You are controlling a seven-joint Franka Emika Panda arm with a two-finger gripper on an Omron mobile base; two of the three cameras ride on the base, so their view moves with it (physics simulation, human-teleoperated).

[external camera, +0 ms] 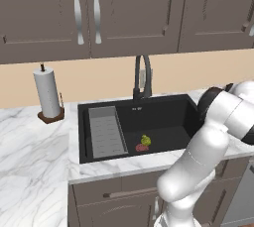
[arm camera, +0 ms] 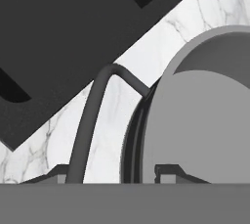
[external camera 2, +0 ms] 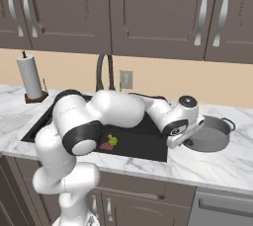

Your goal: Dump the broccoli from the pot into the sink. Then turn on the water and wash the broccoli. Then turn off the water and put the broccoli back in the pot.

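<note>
Arm reaching across sink [external camera 2: 148, 147] toward counter on its right, hand tilting down at pot [external camera 2: 213, 136]. Pot sitting upright, grey, empty. Gripper [arm camera: 111, 175] open around pot's near loop handle [arm camera: 93, 115], one fingertip on each side. Broccoli [external camera: 145, 140] lying back in basin beside red drain [external camera: 142, 147], well to the left of gripper.

Pot [external camera 2: 212, 138]: near-left rim hidden behind the hand at 9 o'clock; in the hand view [arm camera: 205, 120] cut off at 3 o'clock. Sink [external camera 2: 143, 143]: much of the basin masked by the arm. Red drain [external camera: 142, 147]: partly under the broccoli [external camera: 145, 140]. Paper towel roll [external camera: 47, 93]: detail too small.
</note>
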